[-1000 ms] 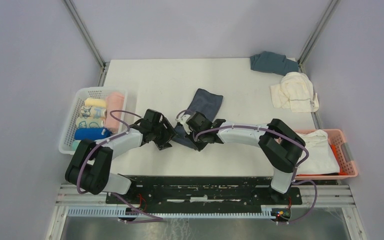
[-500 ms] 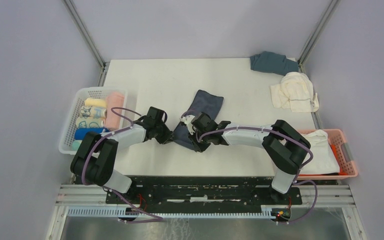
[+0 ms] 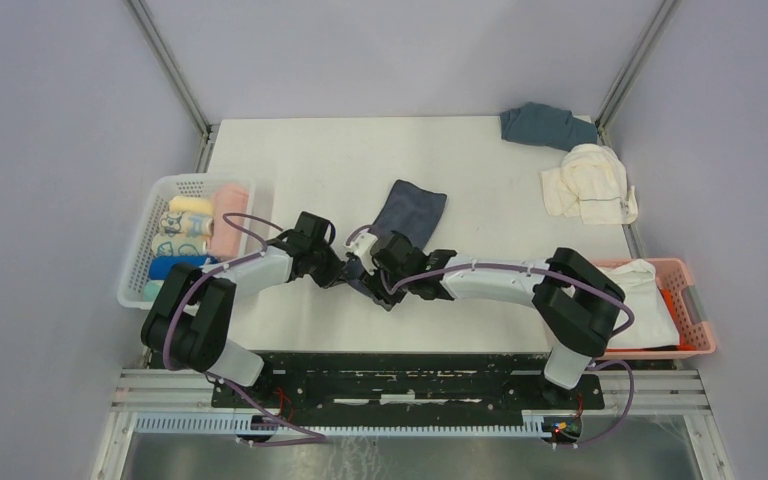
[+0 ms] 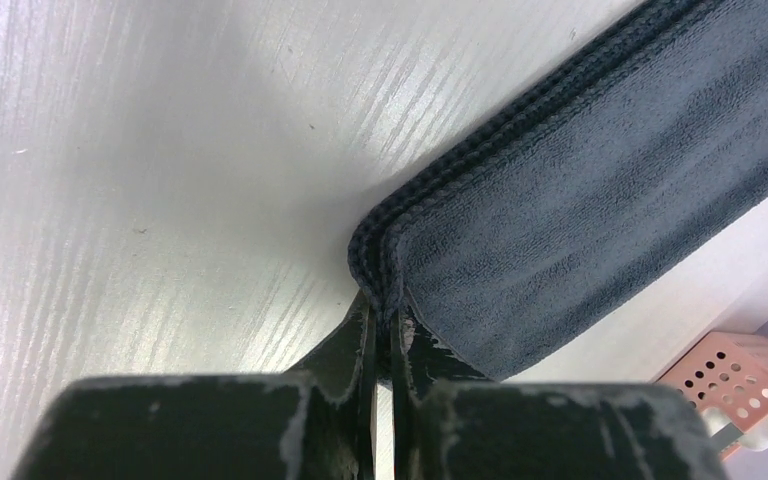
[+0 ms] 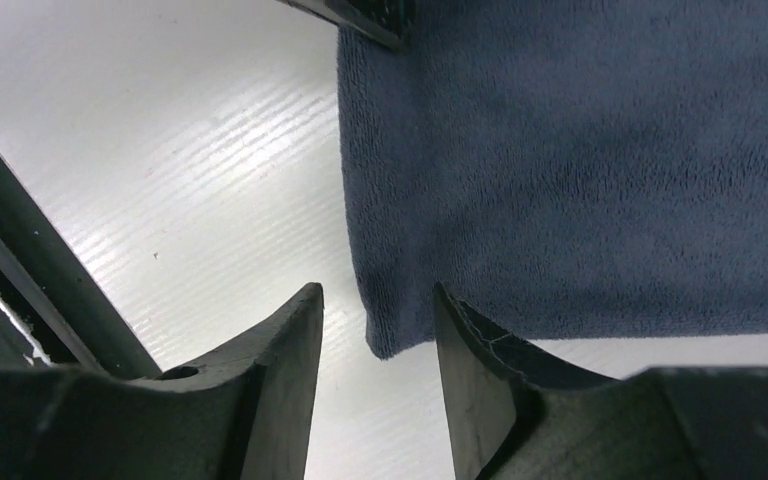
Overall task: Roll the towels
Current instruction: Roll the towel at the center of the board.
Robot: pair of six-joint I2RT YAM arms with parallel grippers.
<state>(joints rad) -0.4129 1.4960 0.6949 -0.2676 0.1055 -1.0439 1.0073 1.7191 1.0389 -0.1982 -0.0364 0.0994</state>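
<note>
A dark navy towel lies slanted at the table's middle, its near end between my two grippers. My left gripper is shut on the towel's folded corner; the hemmed edge runs up and right from the closed fingertips. My right gripper is open just beside it. The towel's other near corner lies loose in the gap between the fingers, touching neither. More towels lie at the back right: a slate blue one and a cream one.
A white lattice basket at the left edge holds several rolled towels. A pink basket at the right edge holds a white towel. The two wrists sit very close together near the table's front.
My left gripper has shut on the navy towel's corner. My right gripper has opened and let go of the towel, shifting a little left and toward the front.
</note>
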